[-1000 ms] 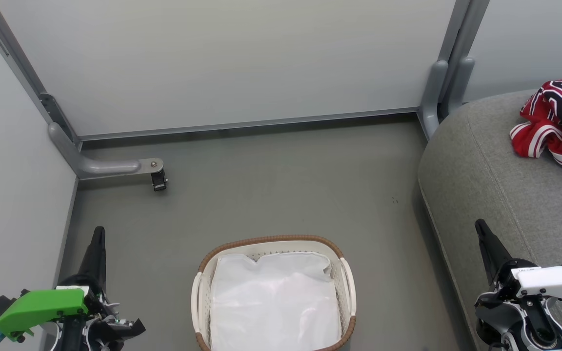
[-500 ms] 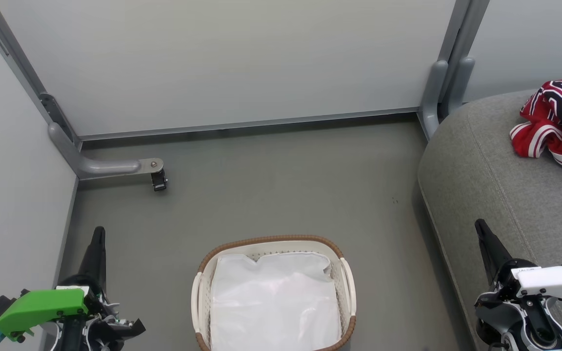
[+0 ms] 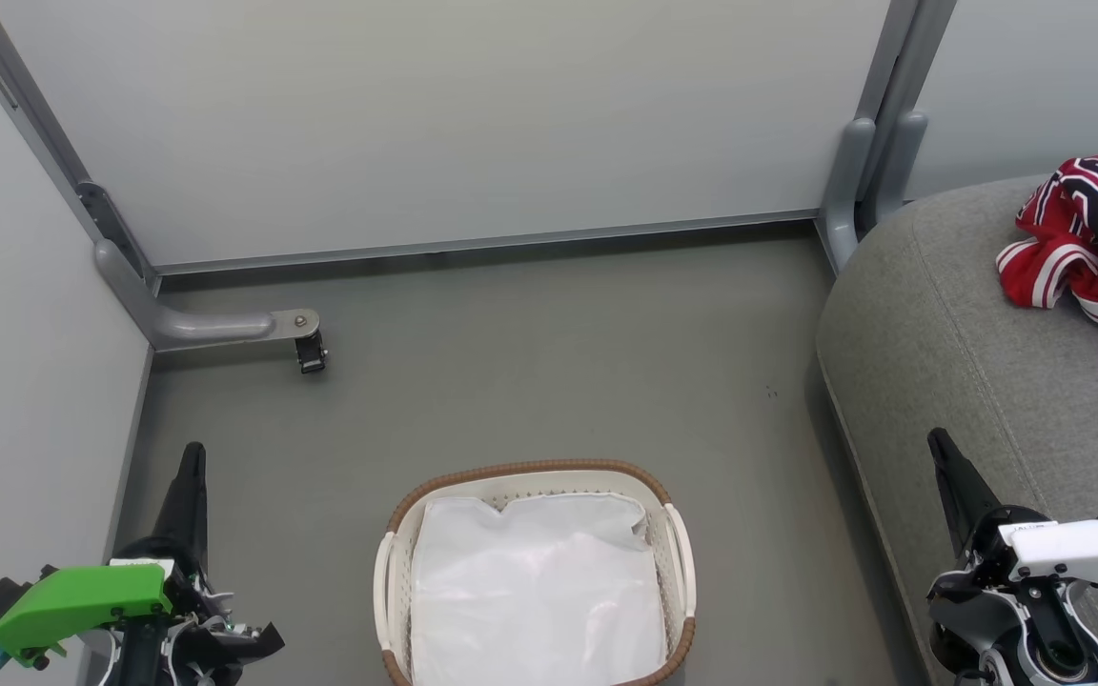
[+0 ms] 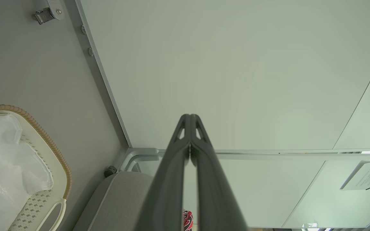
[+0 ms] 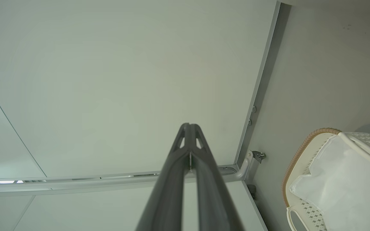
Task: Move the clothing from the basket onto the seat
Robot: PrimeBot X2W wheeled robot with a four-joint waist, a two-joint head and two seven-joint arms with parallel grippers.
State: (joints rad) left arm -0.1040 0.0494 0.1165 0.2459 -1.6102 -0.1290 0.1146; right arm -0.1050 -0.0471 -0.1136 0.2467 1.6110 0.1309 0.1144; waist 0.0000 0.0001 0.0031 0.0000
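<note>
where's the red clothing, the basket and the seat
clothing (image 3: 1083,246), head view, middle of the red bundle
basket (image 3: 530,468), head view, far brown rim
seat (image 3: 978,381), head view, bare grey cushion top

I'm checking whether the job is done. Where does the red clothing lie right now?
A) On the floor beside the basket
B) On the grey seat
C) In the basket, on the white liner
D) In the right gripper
B: the red clothing lies bunched on the grey seat, while the basket shows its white liner with no red in it.
</note>
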